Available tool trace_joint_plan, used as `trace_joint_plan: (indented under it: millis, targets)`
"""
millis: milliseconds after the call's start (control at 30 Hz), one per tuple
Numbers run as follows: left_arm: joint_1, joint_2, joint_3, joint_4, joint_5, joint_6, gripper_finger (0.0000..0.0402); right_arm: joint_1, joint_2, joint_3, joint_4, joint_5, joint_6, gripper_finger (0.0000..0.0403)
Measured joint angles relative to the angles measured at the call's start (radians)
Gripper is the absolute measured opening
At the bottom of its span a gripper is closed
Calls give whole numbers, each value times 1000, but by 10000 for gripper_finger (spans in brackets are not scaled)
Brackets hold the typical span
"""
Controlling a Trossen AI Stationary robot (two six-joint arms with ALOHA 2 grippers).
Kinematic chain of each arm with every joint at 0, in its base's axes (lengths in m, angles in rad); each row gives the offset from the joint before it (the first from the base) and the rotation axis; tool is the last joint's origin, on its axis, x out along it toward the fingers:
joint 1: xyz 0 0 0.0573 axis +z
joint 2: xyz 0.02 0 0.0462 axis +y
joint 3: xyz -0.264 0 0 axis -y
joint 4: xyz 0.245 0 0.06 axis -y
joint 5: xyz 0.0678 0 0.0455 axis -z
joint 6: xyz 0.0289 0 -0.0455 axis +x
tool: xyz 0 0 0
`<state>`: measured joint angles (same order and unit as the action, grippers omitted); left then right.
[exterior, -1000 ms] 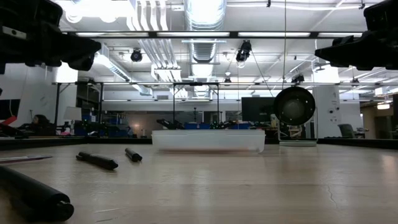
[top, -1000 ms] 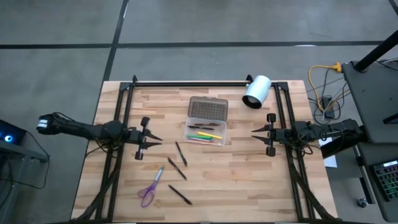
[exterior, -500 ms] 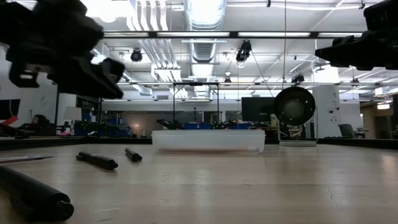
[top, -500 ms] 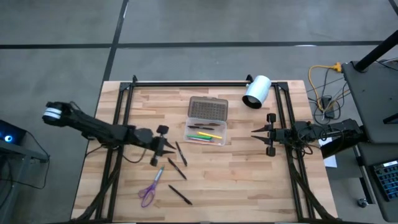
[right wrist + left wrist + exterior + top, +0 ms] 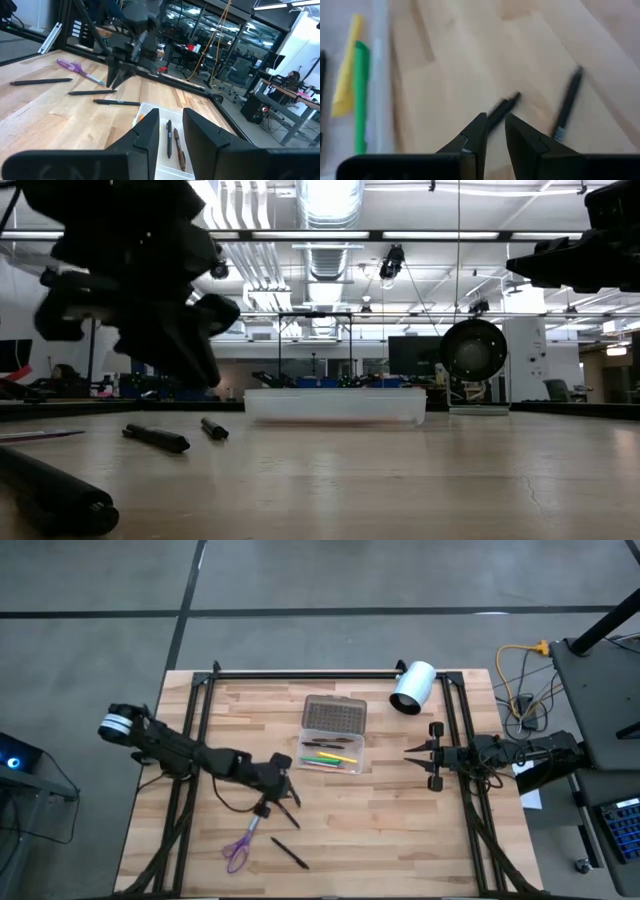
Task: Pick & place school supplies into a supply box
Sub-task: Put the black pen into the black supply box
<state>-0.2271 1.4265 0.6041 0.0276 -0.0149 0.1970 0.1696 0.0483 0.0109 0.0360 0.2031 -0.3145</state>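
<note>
Reaching across the light wooden slatted table (image 5: 400, 830), left gripper (image 5: 283, 791) positioned over 2 thin black pens (image 5: 289, 787) lying just left of and below the small clear plastic supply box (image 5: 331, 753). Fingers (image 5: 476, 131) parted by a narrow gap, nothing pinched between them; 1 black pen (image 5: 503, 107) visible directly past the fingertips, a 2nd black pen (image 5: 567, 107) lying beside it, apart. Box resting open near table centre, grey-brown dotted hinged lid (image 5: 334, 714) folded back toward the far edge. Inside the tray: green pencil (image 5: 322, 756), yellow pencil (image 5: 337, 757) and further thin pens. Small purple-handled scissors (image 5: 242, 841) lying near the front-left area of the table, a 3rd black pen (image 5: 289, 853) just to their right, apart. White cylinder with dark opening (image 5: 412, 688) lying at the far right. Right gripper (image 5: 408, 754) parked at the right table edge, level with the box, fingers (image 5: 148, 131) slightly spread, holding nothing.
</note>
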Motion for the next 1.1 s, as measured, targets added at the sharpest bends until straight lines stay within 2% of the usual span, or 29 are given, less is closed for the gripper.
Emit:
trace_joint_plan:
  millis: [100,233,333,567,800,1100]
  targets:
    - [-63,0,66,-134,-78,-1,54,0,0,0,0,0,0,72]
    - [-177,1,133,-278,-262,-2,54,0,0,0,0,0,0,68]
    - [-238,18,181,-330,-323,-43,54,0,0,0,0,0,0,68]
    - [-305,127,291,-420,-328,-125,54,0,0,0,0,0,0,78]
    - [-362,276,511,-620,-321,-188,54,0,0,0,0,0,0,80]
    - [-406,454,753,-806,-245,-256,54,0,0,0,0,-1,0,68]
